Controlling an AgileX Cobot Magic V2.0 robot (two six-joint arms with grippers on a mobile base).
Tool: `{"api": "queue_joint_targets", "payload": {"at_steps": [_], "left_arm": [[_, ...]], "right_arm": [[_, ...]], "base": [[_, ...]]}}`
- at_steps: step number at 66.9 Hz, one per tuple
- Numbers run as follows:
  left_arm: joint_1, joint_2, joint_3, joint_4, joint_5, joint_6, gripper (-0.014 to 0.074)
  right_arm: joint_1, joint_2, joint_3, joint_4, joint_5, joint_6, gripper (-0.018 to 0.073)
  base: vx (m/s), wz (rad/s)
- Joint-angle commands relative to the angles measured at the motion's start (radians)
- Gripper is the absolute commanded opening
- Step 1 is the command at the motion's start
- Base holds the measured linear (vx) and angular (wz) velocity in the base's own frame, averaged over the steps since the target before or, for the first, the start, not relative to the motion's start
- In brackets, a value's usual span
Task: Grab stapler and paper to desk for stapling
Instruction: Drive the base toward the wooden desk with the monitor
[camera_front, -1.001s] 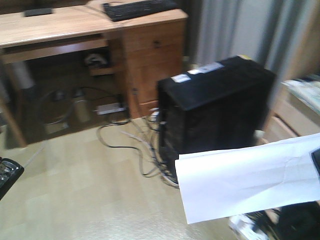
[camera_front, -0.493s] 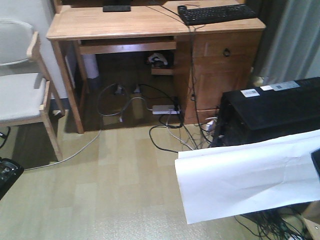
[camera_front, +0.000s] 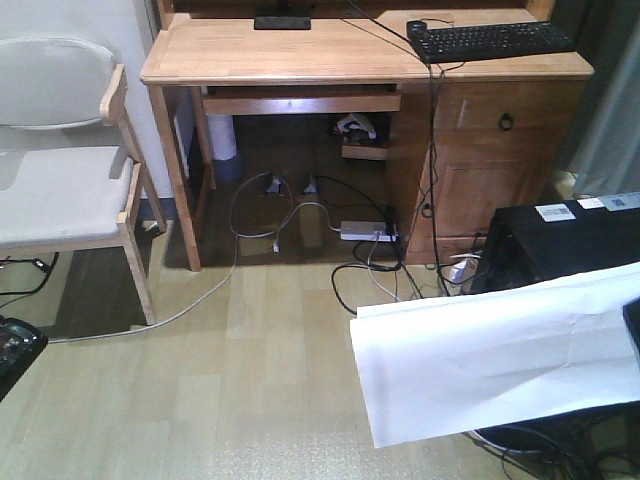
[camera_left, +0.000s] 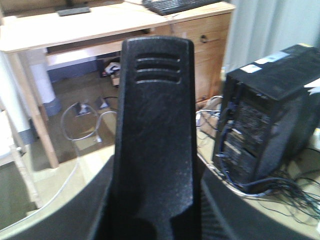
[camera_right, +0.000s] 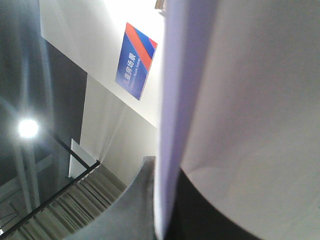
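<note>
The black stapler (camera_left: 155, 125) fills the left wrist view, standing upright between the jaws of my left gripper (camera_left: 157, 205), which is shut on it. Only a black corner of that gripper (camera_front: 12, 352) shows at the front view's lower left edge. The white paper (camera_front: 490, 350) hangs flat over the floor at the lower right, pinched at its right end by my right gripper (camera_front: 633, 335). In the right wrist view the paper (camera_right: 240, 100) runs edge-on between the shut fingers of that gripper (camera_right: 162, 210). The light-wood desk (camera_front: 300, 50) stands ahead, across the floor.
A black keyboard (camera_front: 490, 38) and a small dark device (camera_front: 282, 22) lie on the desk. A cushioned wooden chair (camera_front: 60, 180) stands at the left. A black computer tower (camera_front: 570, 235) sits beside the paper. Cables and a power strip (camera_front: 365, 230) lie under the desk.
The view has swung left: the desk has shifted right in frame, the chair has come into view, and the tower has slid to the right edge. Both grippers keep their holds.
</note>
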Motion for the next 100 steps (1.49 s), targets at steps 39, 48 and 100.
{"api": "queue_joint_targets", "payload": {"at_steps": [39,48,100], "left_arm": [[-0.005,0.005,-0.031,-0.003,-0.112,0.001,-0.0006],[-0.005,0.005,-0.031,-0.003,-0.112,0.001,-0.0006],[-0.005,0.005,-0.031,-0.003,-0.112,0.001,-0.0006]], "right_arm": [[-0.001,0.003,0.022,0.017,-0.067,-0.01,-0.0005],[-0.001,0.003,0.022,0.017,-0.067,-0.01,-0.0005],[-0.001,0.003,0.022,0.017,-0.067,-0.01,-0.0005]], "base": [[0.17,0.07],[0.19,0.01],[0.19,0.04]]}}
